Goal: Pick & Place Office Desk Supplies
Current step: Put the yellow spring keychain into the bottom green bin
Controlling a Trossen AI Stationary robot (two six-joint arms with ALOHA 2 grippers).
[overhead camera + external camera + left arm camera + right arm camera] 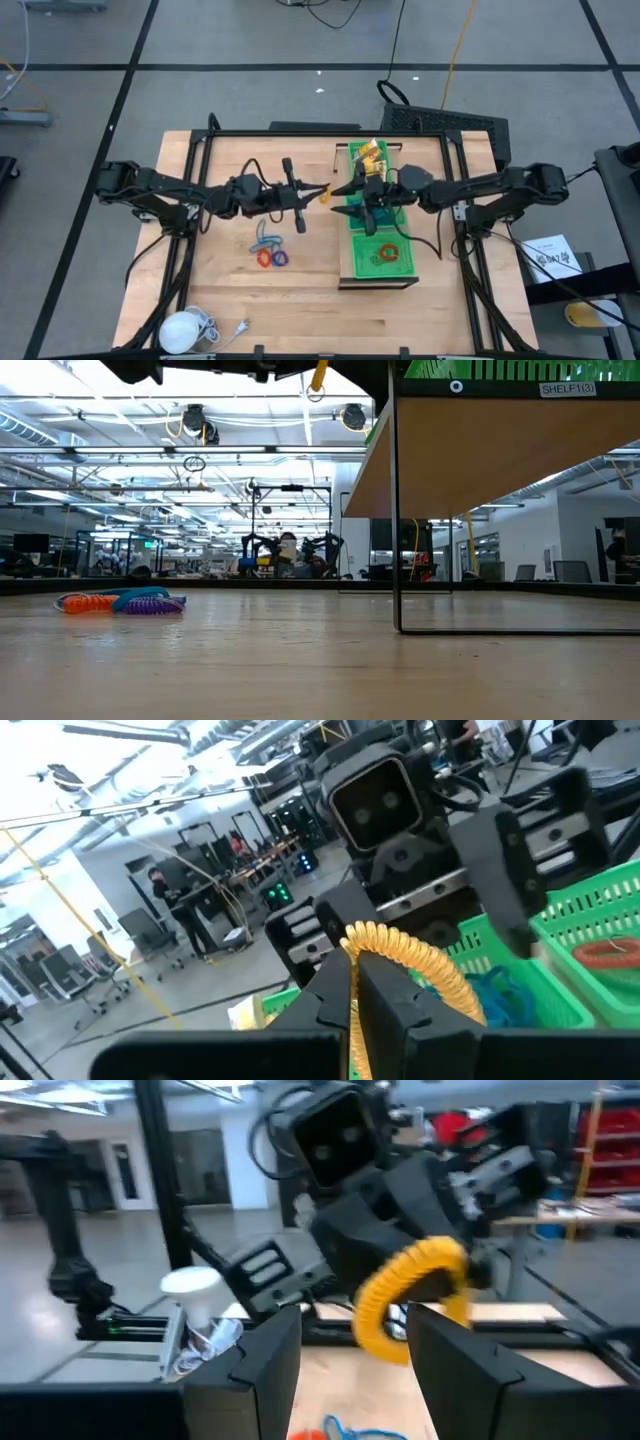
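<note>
Two grippers are meeting in the air between the table and the green mesh tray point(352, 262), and this handover is where things could go wrong. The left gripper point(352, 982) is pinching a yellow ring point(415, 955) with its fingers nearly fully shut, and the ring is arching up out of the fingertips. The right gripper point(355, 1330) is waiting with its fingers partly apart, holding nothing; the same yellow ring is hanging just beyond the gap between them. If the left fingers are letting go before the right ones are closing, the ring could be falling to the table or bouncing off the tray rim. The ring is looking thin, coiled like a spring, and probably flexible, so it could be slipping or twisting in a shallow pinch.
</note>
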